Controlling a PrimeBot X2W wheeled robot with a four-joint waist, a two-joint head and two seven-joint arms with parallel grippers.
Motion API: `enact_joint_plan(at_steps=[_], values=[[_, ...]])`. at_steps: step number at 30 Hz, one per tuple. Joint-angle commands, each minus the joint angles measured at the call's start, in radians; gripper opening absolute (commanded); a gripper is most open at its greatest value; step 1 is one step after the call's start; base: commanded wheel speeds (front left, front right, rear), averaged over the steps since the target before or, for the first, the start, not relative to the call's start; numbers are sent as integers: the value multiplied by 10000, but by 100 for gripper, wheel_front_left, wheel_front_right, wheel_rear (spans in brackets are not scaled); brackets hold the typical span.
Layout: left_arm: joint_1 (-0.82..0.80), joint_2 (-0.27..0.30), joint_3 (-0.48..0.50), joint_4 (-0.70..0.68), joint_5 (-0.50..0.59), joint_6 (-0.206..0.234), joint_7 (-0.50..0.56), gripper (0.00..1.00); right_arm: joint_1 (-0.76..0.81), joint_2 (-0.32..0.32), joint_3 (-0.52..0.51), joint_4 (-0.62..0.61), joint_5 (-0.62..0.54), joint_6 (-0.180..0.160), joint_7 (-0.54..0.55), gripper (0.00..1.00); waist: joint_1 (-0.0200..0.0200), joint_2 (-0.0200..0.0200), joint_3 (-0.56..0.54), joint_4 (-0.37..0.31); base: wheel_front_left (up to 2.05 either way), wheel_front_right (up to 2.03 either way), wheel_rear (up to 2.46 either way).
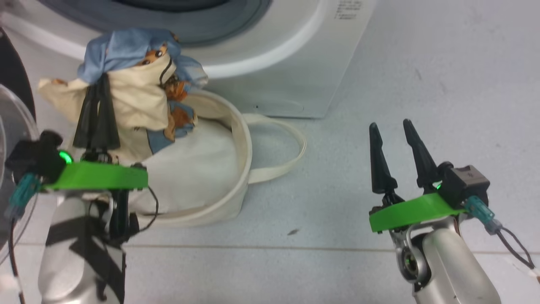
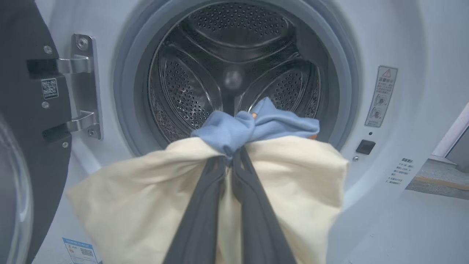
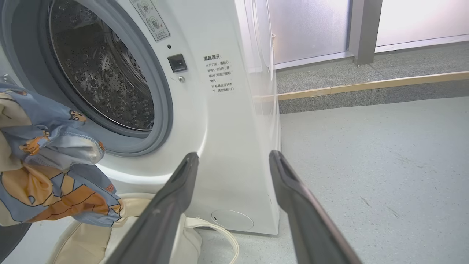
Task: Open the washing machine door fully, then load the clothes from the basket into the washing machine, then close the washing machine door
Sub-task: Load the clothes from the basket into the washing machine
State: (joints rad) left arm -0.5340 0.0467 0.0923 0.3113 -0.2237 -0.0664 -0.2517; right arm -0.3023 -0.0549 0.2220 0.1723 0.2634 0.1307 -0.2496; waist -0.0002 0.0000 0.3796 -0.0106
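My left gripper [image 1: 98, 82] is shut on the clothes [image 1: 126, 50], a blue garment with orange and cream cartoon figures, and holds it above the basket [image 1: 244, 139]. In the left wrist view the gripper [image 2: 234, 152] pinches the bunched clothes [image 2: 263, 124] just before the drum mouth of the washing machine [image 2: 384, 44]. The washing machine door [image 2: 33, 146] stands swung open at the left. My right gripper [image 1: 390, 124] hangs open over the floor to the right, with nothing between its fingers. The right wrist view has the clothes [image 3: 47, 146] at its left, above the basket [image 3: 91, 234].
A white padded liner [image 1: 198, 164] lies inside the basket. One loop strap handle [image 1: 295, 145] rests on the floor beside the washing machine [image 1: 295, 63]. Grey floor [image 1: 443, 84] stretches to the right. A raised step with a wooden edge [image 3: 366, 84] runs below frosted windows.
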Motion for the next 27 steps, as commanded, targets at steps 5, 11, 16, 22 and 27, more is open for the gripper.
enact_joint_plan(at_steps=[5,11,16,22,27], values=[[1078,50,445,-1046,-146,-321,-100,0,468,47,210,-118,261,0,-122,100,2,0,-946,-88,0,0,0],[2084,39,90,-1291,-797,-195,-100,0,860,47,169,0,485,0,-122,100,2,0,-1824,-158,0,0,0],[2424,37,-18,-1596,-951,-34,-100,0,1046,47,282,10,538,0,-122,100,2,0,-2034,-214,0,0,0],[2175,37,194,-1902,-970,-4,-101,0,1016,47,230,-18,1079,0,-122,100,2,0,-1707,-405,0,0,0],[1399,36,654,-1980,-623,-130,-101,0,753,47,151,-87,2602,0,-122,100,2,0,-1132,-607,0,0,0]])
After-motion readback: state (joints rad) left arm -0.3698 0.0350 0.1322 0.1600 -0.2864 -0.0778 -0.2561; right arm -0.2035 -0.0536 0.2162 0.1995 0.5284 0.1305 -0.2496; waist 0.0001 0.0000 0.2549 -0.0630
